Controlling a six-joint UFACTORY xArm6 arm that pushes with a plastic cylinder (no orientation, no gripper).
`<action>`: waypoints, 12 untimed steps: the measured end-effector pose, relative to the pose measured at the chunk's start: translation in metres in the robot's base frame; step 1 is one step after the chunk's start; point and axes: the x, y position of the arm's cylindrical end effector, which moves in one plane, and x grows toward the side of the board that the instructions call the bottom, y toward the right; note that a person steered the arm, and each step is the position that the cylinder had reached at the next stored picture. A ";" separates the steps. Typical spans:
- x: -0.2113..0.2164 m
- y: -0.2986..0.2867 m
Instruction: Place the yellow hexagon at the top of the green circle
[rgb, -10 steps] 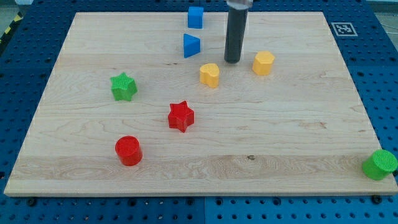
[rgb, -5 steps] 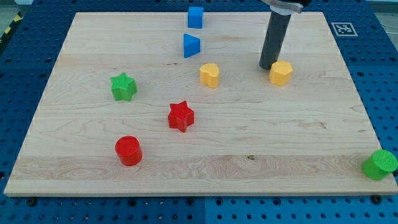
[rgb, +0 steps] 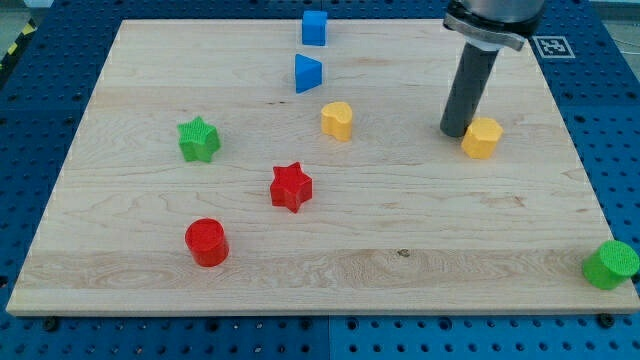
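Where my tip (rgb: 457, 132) rests, the yellow hexagon (rgb: 482, 137) touches its right.

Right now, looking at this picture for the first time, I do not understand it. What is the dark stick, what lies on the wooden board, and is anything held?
There is one camera, looking down at a slant on a wooden board. I am a robot arm ending in a dark rod; nothing is held, because I only push. My tip touches the board just left of the yellow hexagon. The green circle sits at the board's bottom right corner. Also there: another yellow block, a blue cube, a blue triangle, a green star, a red star and a red circle.
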 end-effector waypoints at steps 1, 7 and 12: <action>0.000 0.014; 0.056 0.063; 0.082 0.091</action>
